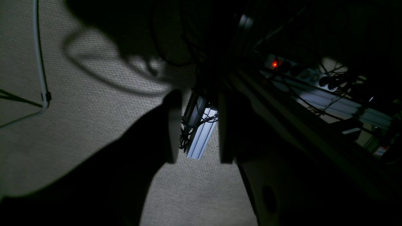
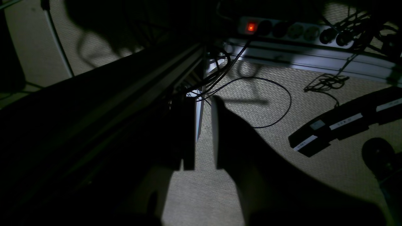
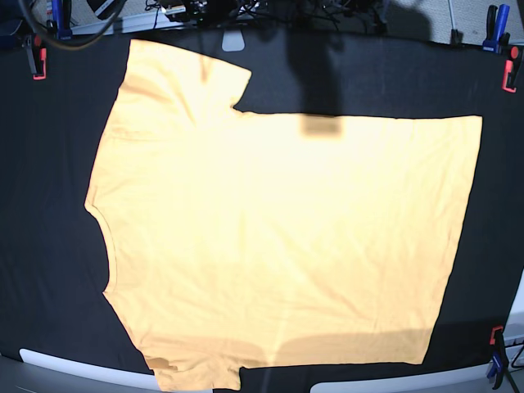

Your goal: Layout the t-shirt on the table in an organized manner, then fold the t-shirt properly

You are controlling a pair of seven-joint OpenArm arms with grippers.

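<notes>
The t-shirt point(image 3: 278, 237) lies spread flat on the table point(image 3: 49, 270), plain side up, and covers most of the black cloth. Its neckline faces the left edge and its hem runs down the right side. 1 sleeve reaches toward the far left corner; the other hangs at the near edge, slightly bunched. A dark shadow falls across the far middle of the fabric. Red and blue clamps point(image 3: 37, 59) grip the table at the corners.

Parts of both arms show at the far edge of the base view. In the left wrist view, the left gripper point(image 1: 197, 125) is released, its 2 fingers apart with only woven floor matting point(image 1: 78, 125) and an aluminium rail point(image 1: 201, 135) seen between them. In the right wrist view, the right gripper point(image 2: 203, 135) is likewise parted and holds nothing. A power strip point(image 2: 295, 33) with a lit red switch lies beyond it, with loose black cables point(image 2: 267, 103) on the matting.
</notes>
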